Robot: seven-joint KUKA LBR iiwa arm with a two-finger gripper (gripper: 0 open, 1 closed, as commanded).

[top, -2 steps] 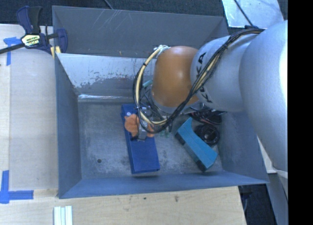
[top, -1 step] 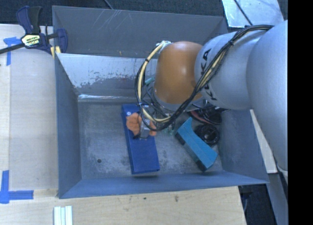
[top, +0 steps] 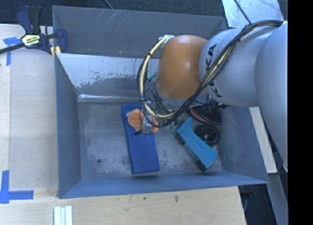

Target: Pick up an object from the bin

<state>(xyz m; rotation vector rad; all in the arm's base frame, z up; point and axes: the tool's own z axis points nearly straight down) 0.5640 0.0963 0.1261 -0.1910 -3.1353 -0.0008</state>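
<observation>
The gripper (top: 146, 124) hangs low near the centre of the bin (top: 98, 138), under the arm's orange cover. Whether it is spread or closed I cannot tell. It is over the 12 o'clock end of a long dark blue block (top: 143, 149). An orange lump (top: 134, 117) lies just beside it at 9 o'clock. A light blue block (top: 198, 146) lies at 4 o'clock, and a black round thing (top: 209, 134) at 3 o'clock.

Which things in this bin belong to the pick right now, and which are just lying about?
In the job: claw, over a small orange thing at the upper end of the long dark blue block.
Lying about: lighter blue block, black round thing, both at the right of the bin.
</observation>
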